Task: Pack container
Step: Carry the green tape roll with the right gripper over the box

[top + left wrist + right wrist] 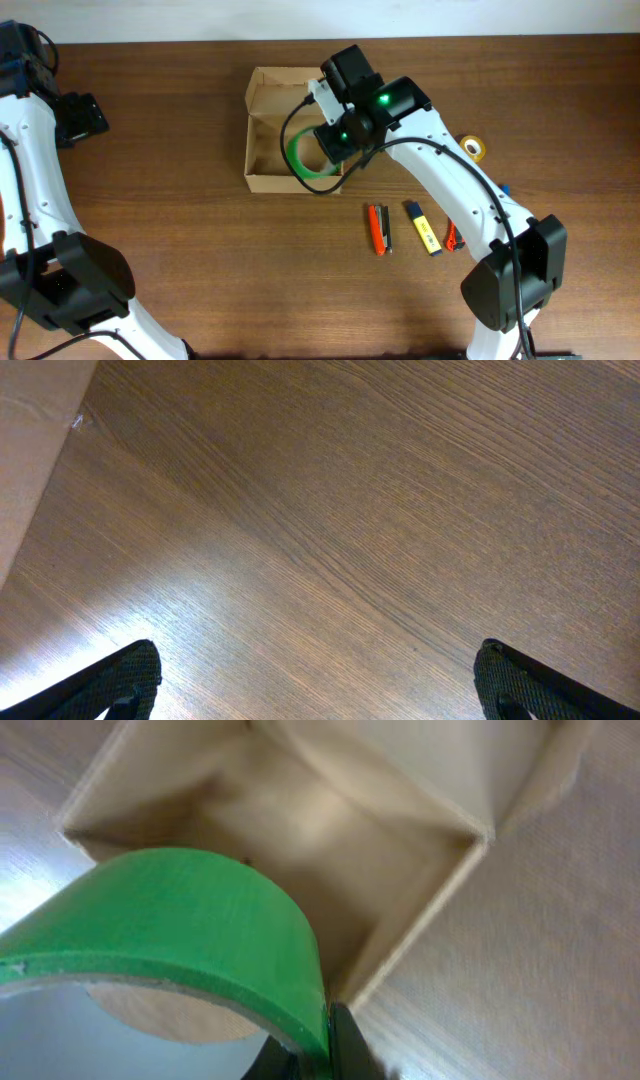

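The container [262, 128] is a tan cardboard box, open, at the table's upper middle; its inside also shows in the right wrist view [300, 830]. My right gripper [335, 140] is shut on a green tape roll [303, 155] and holds it over the box's right side. In the right wrist view the green roll [190, 920] fills the lower left, pinched at its rim by the gripper [325, 1045]. My left gripper [315, 680] is open and empty over bare wood, at the far left of the table [80, 115].
An orange pen [376, 229], a dark pen [386, 228], a yellow-and-blue marker [423, 227] and a red item [451, 238] lie right of centre. A yellow tape roll [474, 148] sits beside the right arm.
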Robot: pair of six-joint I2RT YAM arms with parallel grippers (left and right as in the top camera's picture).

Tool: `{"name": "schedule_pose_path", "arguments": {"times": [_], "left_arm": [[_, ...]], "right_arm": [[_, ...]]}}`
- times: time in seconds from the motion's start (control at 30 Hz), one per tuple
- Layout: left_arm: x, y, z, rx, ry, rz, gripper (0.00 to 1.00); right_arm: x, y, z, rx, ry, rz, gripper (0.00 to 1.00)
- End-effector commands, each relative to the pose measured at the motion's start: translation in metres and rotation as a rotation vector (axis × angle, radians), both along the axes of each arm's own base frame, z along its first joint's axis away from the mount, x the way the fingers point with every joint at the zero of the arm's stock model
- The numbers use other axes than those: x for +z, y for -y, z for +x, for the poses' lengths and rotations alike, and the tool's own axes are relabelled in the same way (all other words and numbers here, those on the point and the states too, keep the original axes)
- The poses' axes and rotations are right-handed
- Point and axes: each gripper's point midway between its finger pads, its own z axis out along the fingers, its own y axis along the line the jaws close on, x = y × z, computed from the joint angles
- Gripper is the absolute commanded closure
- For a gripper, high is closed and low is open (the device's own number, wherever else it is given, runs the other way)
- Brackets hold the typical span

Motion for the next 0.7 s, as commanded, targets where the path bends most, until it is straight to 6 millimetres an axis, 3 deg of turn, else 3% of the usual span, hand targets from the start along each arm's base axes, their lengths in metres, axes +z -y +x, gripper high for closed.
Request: {"name": "schedule_pose_path", "arguments": {"times": [0.0,0.13,0.47,0.67], "left_arm": [[0.009,0.000,-0.003,-0.013,0.012,0.018,0.00],[0.009,0.000,-0.003,-0.013,0.013,0.018,0.00],[0.010,0.000,-0.003,-0.013,0.013,0.018,0.00],[0.009,0.000,-0.003,-0.013,0.012,0.018,0.00]], "right_arm": [[0.016,-0.016,0.004,0.042,0.046,0.057,0.96],[0.007,-0.019,0.009,0.042,0.044,0.054,0.96],[-0.043,-0.034,0.008,0.093,-0.016,-0.025,0.96],[-0.043,-0.037,0.011,0.092,-0.005,-0.018,0.96]]}}
